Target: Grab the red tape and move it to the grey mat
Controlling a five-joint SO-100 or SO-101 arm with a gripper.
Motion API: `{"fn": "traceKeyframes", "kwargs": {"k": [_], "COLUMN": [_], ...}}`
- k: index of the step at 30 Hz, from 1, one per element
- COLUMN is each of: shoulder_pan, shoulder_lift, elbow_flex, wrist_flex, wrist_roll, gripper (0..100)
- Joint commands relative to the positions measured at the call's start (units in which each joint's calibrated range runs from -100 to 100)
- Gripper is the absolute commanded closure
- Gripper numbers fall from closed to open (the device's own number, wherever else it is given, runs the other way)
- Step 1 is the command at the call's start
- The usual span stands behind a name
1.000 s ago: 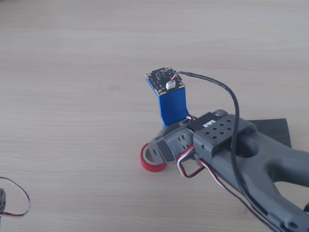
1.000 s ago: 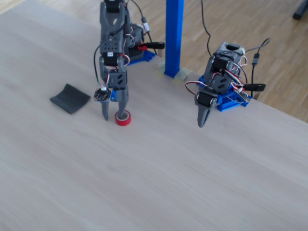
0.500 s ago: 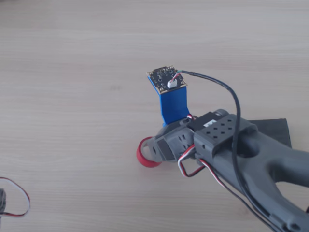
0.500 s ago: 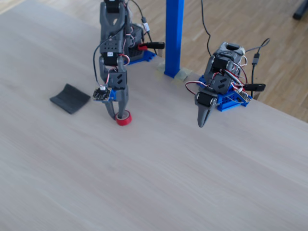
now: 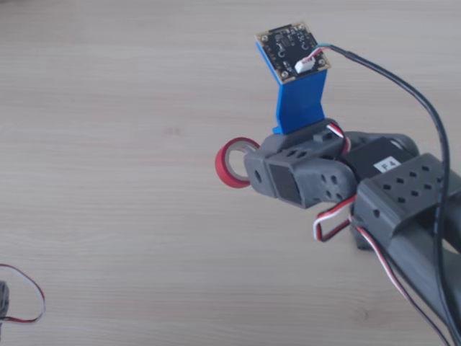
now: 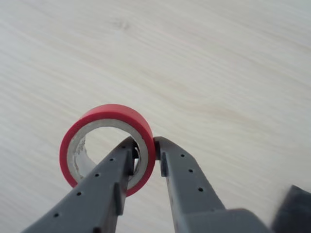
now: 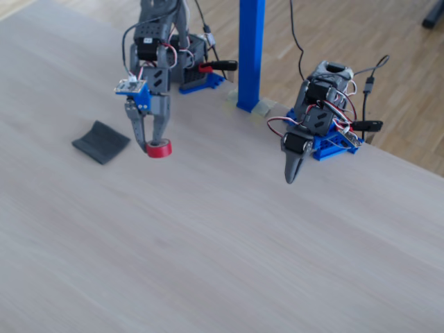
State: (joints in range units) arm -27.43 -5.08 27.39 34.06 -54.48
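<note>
The red tape [image 6: 108,145] is off the table now: a second ago it lay flat by the fingertips, and half a second ago it was only tipping up on edge. I read that as the grab being done and the carry begun.

In the wrist view the roll hangs tilted, its open hole facing back toward the camera, so its axis runs roughly along the fingers and not straight up. It is a ring, so it has no real long side.

My gripper [image 6: 146,155] is nearly closed, pinching the roll's wall at about 4 o'clock on the ring, one finger inside the hole and the other on the outer red face.

In the fixed view the tape [image 7: 159,148] hangs under the gripper [image 7: 151,142] above bare wood, and the grey mat [image 7: 101,141] lies near it at 9 o'clock, not yet reached. The arm has swung that way from where it picked up, so a short move further should bring the roll over the mat.
</note>
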Motion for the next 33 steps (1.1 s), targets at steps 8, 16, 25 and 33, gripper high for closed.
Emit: {"fn": "traceKeyframes", "kwargs": {"k": [8, 16, 25, 33], "shoulder_pan": [12.6, 22.5, 33.9, 39.6], "shoulder_lift": [-16.6, -23.8, -26.4, -24.9], "elbow_flex": [12.1, 19.6, 24.9, 25.1], "wrist_flex": [0.0, 0.0, -0.6, -0.6], "wrist_roll": [-0.1, -0.1, -0.1, -0.1], "gripper": [98, 98, 98, 98]}}
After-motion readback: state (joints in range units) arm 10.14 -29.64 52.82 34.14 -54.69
